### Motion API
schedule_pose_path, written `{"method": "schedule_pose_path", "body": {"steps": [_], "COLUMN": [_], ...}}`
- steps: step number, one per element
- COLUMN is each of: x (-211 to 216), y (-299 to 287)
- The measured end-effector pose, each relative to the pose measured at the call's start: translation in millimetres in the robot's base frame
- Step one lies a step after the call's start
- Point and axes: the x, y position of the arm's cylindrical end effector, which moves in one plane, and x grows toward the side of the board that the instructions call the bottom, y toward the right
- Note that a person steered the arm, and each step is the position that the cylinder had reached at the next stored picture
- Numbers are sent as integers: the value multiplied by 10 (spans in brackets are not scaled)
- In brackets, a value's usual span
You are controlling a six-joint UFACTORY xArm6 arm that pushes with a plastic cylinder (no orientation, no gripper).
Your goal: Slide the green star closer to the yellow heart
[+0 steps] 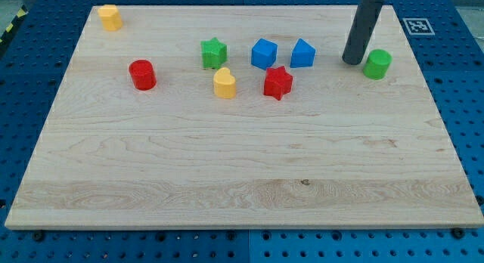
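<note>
- The green star-shaped block (214, 52) sits in the upper middle of the light wooden counter (242, 172), just up and to the view's left of the yellow heart-shaped block (224, 83) — the two are near each other but apart.
- My tip (352, 62), the lower end of the dark straight rod, rests on the counter far to the view's right of the star, just beside the green cylinder block (376, 63) on its left side; whether they touch I cannot tell.
- There is no gripper on this arm, only the rod, so nothing is spread, pressed together or pinched.
- Between my tip and the star stand two blue blocks: a blue cube-like block (264, 53) and a blue house-shaped block (302, 53).
- A red star-shaped block (277, 82) lies just to the view's right of the heart, below the blue pair.
- A red cylinder block (142, 74) stands well to the view's left of the star — and a yellow block (110, 17) sits near the counter's top left corner.
- The counter lies on a blue perforated base (30, 81); a black-and-white marker tag (416, 26) shows at the top right.
</note>
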Motion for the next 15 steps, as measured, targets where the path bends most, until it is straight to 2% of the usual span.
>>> {"method": "schedule_pose_path", "body": {"steps": [3,5,7,8,9,10,11,12,13,14,15], "x": [122,-459,-553,-843,-933,-775,-399,-253,-302,-607,-675], "y": [327,-501,-545,-1003,-1780,-2468,-2825,-2868,-3219,-3412,-3326]}}
